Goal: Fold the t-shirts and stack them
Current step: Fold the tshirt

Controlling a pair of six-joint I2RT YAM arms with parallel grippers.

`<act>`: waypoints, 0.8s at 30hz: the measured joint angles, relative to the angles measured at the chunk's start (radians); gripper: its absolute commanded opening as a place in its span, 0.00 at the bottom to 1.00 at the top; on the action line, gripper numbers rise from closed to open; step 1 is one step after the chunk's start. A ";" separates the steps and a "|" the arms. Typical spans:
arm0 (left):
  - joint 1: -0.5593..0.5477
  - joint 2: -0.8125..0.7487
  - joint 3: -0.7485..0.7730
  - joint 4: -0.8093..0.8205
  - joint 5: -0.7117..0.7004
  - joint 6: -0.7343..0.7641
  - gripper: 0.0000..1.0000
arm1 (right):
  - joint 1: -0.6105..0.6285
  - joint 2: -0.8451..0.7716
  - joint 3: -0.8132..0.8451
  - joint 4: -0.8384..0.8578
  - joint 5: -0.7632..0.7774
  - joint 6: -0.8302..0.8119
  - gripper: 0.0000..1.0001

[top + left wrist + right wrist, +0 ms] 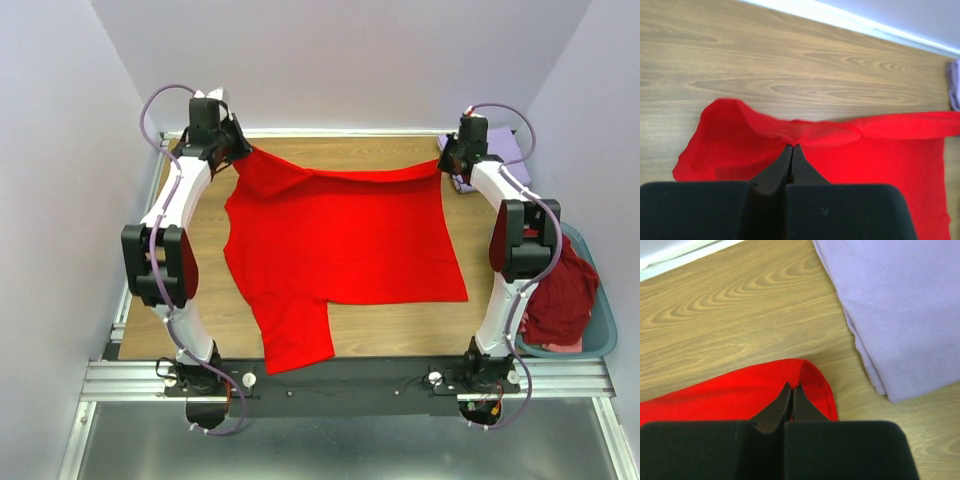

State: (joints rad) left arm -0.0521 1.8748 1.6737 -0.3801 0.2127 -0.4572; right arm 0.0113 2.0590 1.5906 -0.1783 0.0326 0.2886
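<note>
Plainly soft and light, I judge, the red t-shirt (pixel 345 240) sags between grips; my left claw (pixel 792 146) and right claw (pixel 791 385) each pinch a far corner, the surest hold.

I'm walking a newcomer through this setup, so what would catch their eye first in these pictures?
The bright red t-shirt spread across the middle of the wooden table, its far edge pinched at either end by the left gripper and the right gripper. Then the folded lavender t-shirt at the far right corner and maroon t-shirts heaped in the teal basket beside the table's right edge.
</note>
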 measured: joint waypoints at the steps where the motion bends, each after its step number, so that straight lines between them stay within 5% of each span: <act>1: 0.000 -0.034 -0.028 0.017 0.010 -0.001 0.00 | 0.000 -0.011 -0.005 0.000 0.000 -0.002 0.02; 12: 0.000 -0.186 -0.295 0.016 0.071 -0.039 0.00 | 0.000 -0.051 -0.076 -0.002 0.025 -0.037 0.03; 24: 0.000 -0.340 -0.397 0.017 0.100 -0.056 0.00 | 0.000 -0.060 -0.135 -0.006 0.038 -0.055 0.05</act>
State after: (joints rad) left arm -0.0521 1.5352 1.2766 -0.3630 0.3130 -0.5129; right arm 0.0113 1.9995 1.4551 -0.1844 0.0708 0.2333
